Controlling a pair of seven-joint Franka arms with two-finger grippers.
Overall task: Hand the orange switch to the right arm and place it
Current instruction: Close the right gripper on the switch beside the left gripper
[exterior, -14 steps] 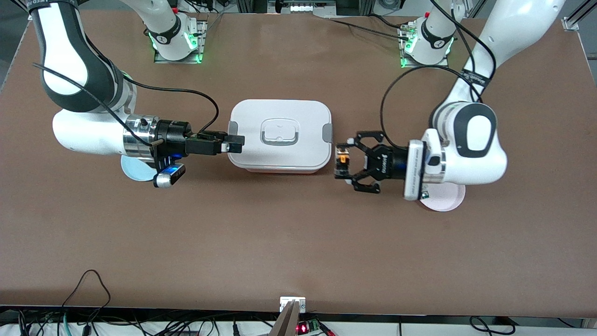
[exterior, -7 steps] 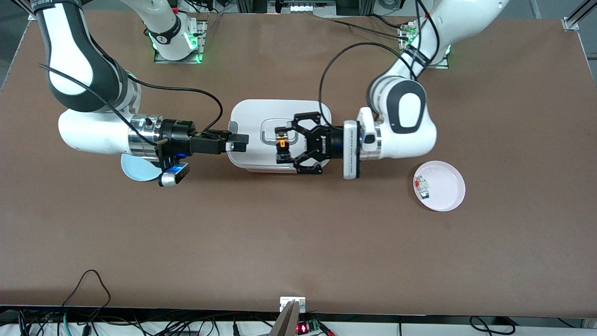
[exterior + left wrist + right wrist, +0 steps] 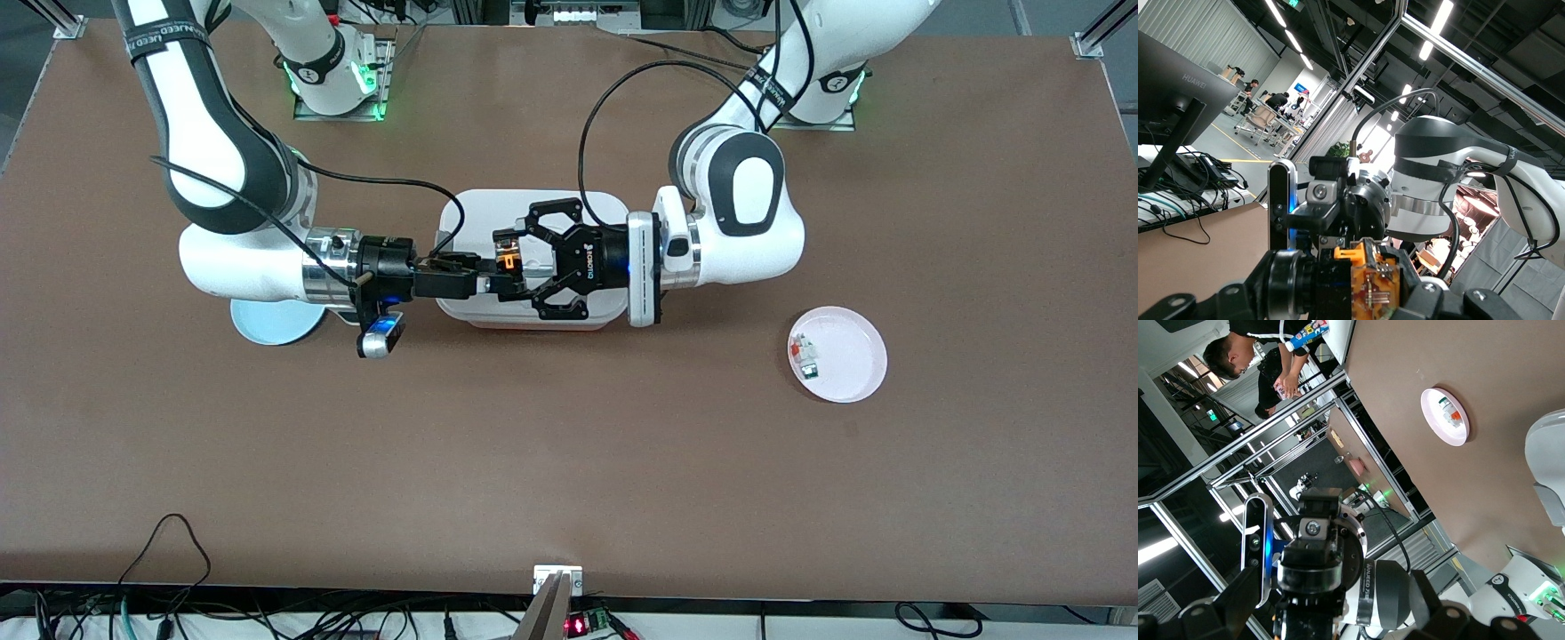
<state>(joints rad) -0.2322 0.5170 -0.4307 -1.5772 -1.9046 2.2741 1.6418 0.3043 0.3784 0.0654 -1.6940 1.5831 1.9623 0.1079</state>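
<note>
The orange switch (image 3: 509, 260), a tiny black part with an orange end, hangs in the air over the white lidded box (image 3: 462, 218). My left gripper (image 3: 508, 263) is shut on it, with its wide black linkage fingers pointing toward the right arm's end of the table. The left wrist view shows the switch (image 3: 1368, 275) pinched close up, and the right gripper's body (image 3: 1331, 197) directly facing it. My black right gripper (image 3: 498, 275) is open over the same box. Its tips come right up to the switch, and I cannot tell whether they touch.
A pink plate (image 3: 858, 369) holding small white, red and green pieces (image 3: 805, 356) sits toward the left arm's end. A pale blue plate (image 3: 267, 322) lies partly under the right arm's wrist. The right wrist view shows the pink plate (image 3: 1435, 420).
The left arm swung from above the pink plate to over the box, carrying the switch. The right gripper advanced over the box to meet it, and the pink plate became uncovered.
</note>
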